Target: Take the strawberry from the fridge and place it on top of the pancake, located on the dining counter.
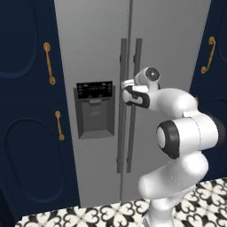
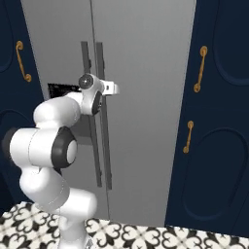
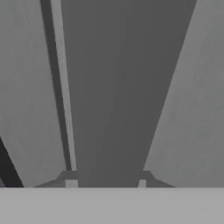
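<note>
The fridge (image 1: 97, 146) is a tall, smooth, light grey two-door unit, both doors closed, so its contents are hidden and the strawberry cannot be seen. On its left door sits a dark dispenser panel (image 1: 94, 90) above a recessed grey bay. Flanking the fridge are navy cabinets (image 1: 26, 133) with oval mouldings and curved brass handles (image 1: 49, 63); below lies a black-and-white patterned tile floor (image 1: 88, 216). Two long vertical grey bar handles run beside the fridge's centre seam. The gripper (image 3: 106, 177) is closed around the right door handle (image 3: 118, 87), one dark fingertip on either side of the bar.
</note>
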